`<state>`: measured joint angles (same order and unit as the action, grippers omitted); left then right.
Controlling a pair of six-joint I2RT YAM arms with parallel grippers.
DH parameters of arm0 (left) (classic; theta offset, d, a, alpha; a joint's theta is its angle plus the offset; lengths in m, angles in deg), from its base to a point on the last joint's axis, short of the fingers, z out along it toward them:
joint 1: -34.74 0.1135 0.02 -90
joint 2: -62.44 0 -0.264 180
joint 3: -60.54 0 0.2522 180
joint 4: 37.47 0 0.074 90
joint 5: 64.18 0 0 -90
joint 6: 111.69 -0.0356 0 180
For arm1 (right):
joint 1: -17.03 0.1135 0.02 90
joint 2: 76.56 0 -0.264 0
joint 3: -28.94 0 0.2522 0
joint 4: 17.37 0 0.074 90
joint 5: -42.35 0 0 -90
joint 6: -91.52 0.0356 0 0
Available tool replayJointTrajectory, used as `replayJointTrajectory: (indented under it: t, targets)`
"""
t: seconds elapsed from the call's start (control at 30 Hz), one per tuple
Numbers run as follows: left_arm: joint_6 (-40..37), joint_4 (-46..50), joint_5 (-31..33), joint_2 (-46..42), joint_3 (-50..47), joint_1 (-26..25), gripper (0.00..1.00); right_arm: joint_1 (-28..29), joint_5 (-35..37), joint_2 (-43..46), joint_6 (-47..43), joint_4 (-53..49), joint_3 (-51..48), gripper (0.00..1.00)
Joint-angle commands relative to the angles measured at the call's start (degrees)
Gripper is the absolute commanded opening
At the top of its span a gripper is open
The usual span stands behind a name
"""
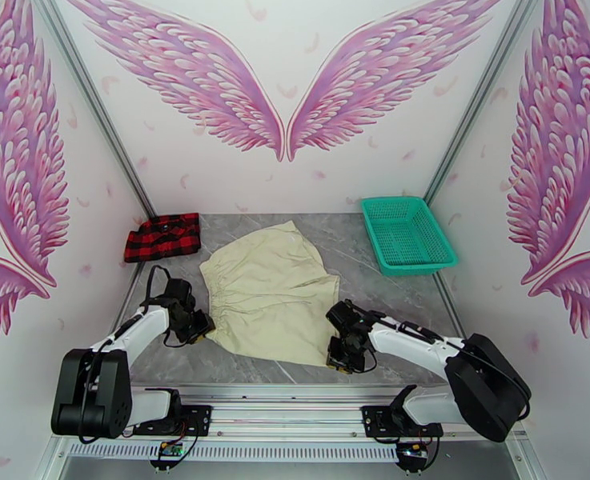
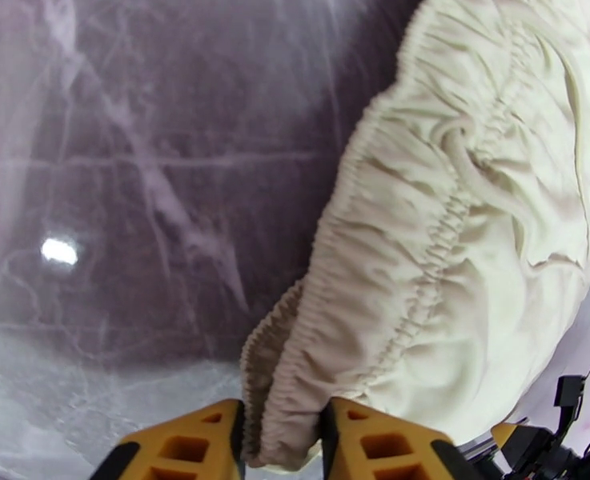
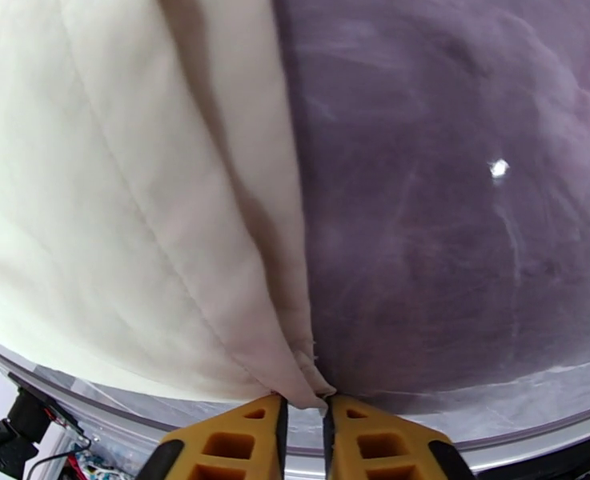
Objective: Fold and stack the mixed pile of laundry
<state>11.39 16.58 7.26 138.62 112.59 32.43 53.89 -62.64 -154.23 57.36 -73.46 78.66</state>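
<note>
The grey, marble-veined table (image 1: 347, 234) carries three things. A cream garment (image 1: 266, 294) lies spread out flat across its middle, gathered waistband toward the left. A folded red-and-black check shirt (image 1: 163, 237) sits in the far left corner, well apart from a teal mesh basket (image 1: 407, 234) at the far right edge.

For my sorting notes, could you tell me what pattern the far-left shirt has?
The shirt is red-and-black check; top external view.
</note>
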Motion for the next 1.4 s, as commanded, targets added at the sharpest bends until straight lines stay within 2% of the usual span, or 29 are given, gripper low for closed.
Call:
replayJointTrajectory:
  t: [0.0,0.1,0.17,0.43,0.67,0.77,0.9,1.0,1.17,1.37]
  targets:
    - [-0.1,1.2,0.5,-2.2,0.0,-0.7,0.12,0.1,3.5,2.3,0.4,3.4,-0.2,0.13]
    - [0.1,2.5,0.6,-2.8,1.1,-1.8,0.0,0.0,9.0,6.9,1.2,-2.1,0.3,0.05]
    - [0.4,3.3,0.6,-2.7,2.0,-3.4,0.0,-0.3,11.6,10.2,1.4,-5.3,0.6,0.0]
    - [4.7,8.5,4.2,-6.9,4.1,-12.6,0.0,-0.6,18.2,23.0,0.3,-22.5,7.9,0.0]
    - [7.1,15.3,8.9,-14.6,5.8,-16.2,0.0,-0.7,20.5,24.3,-1.8,-30.8,16.2,0.0]
    - [5.7,15.6,9.1,-13.3,8.2,-16.1,0.0,-0.7,22.9,21.0,-4.4,-30.6,21.2,0.0]
    - [5.6,14.4,10.7,-11.1,12.6,-15.9,0.0,-1.4,26.2,12.4,-11.0,-30.3,31.2,0.0]
    - [6.3,11.0,9.5,-10.7,14.5,-13.8,0.0,-3.1,28.6,6.3,-16.2,-28.6,39.3,0.0]
    - [6.5,6.5,5.0,-9.0,14.9,-8.2,0.0,-7.2,25.1,-4.0,-22.5,-20.0,50.5,0.0]
    - [5.1,2.0,-0.4,-3.7,18.2,-1.5,0.0,-8.3,22.6,-17.7,-28.7,-12.0,63.8,0.0]
